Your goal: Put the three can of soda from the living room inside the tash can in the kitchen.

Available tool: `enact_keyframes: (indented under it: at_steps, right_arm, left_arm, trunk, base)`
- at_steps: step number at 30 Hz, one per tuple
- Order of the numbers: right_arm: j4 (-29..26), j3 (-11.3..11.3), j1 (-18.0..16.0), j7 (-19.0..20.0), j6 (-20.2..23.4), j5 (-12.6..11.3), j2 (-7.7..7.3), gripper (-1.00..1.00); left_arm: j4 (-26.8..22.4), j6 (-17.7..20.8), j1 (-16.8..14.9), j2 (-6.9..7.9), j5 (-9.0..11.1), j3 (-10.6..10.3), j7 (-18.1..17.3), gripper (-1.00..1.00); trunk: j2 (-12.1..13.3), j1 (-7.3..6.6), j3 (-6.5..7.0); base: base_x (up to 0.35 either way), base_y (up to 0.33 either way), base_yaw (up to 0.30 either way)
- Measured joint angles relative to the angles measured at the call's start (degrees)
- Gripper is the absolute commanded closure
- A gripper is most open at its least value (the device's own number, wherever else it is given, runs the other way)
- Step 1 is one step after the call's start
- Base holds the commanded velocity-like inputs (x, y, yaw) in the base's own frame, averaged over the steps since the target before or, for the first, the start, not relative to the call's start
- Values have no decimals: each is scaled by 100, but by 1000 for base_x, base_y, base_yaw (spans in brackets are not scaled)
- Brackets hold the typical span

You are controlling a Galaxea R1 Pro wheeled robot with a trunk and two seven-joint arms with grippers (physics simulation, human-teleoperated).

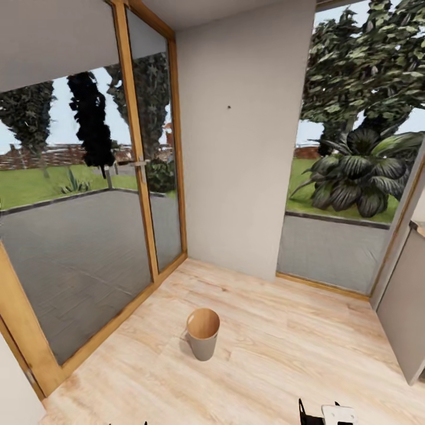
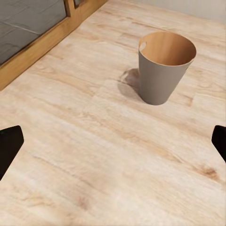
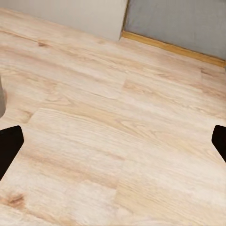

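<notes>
**Ana:** Head view first: where is the trash can (image 1: pixel 203 341)?

**Ben:** On the plank floor (image 1: pixel 283 354), at about six o'clock from the middle of the picture and a little toward seven, upright, its open mouth facing up. From what the left wrist view shows of its orange-brown inside, no soda can lies in it. That is probably why it stands clear of the walls: anything can be dropped in from above.

**Ana:** And the grippers?

**Ben:** The left gripper (image 2: pixel 113 143) has its dark fingertips (image 2: pixel 9 143) at the two edges of its wrist view, so the jaws stand wide with nothing between them. From that camera the trash can (image 2: pixel 165 66) sits at about one o'clock, near but apart. The right gripper (image 3: pixel 113 143) is also spread wide and empty, looking at bare planks.

**Ana:** What else is around?

**Ben:** Wood-framed glass doors (image 1: pixel 139 171) at nine to ten o'clock, a plain wall (image 1: pixel 242 136) at twelve, a window (image 1: pixel 354 147) with garden plants at two, and a grey cabinet (image 1: pixel 407 307) at four.

**Ana:** Anything in the way?

**Ben:** Nothing lies between the robot and the bin. With both hands empty, I judge the cans are yet to be fetched.
</notes>
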Motion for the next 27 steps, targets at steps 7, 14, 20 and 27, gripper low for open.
enact_keyframes:
  at_steps: [7,14,20,27]
  right_arm:
    - [0,0,0,0,1,0,0,-100]
    - [0,1,0,0,0,0,7,-100]
    - [0,3,0,0,0,0,8,-100]
    - [0,8,0,-4,0,0,13,-100]
  left_arm:
    - [18,0,0,0,-2,-4,0,-100]
    - [7,5,0,0,2,-2,0,-100]
    - [6,8,0,0,4,-1,0,-100]
    - [7,3,0,0,4,0,0,-100]
  trunk:
    - [0,0,1]
    - [0,0,1]
    - [0,0,1]
    - [0,0,1]
  base:
    - [118,-140,14]
    - [123,-136,1]
    - [150,-113,1]
    - [157,-106,149]
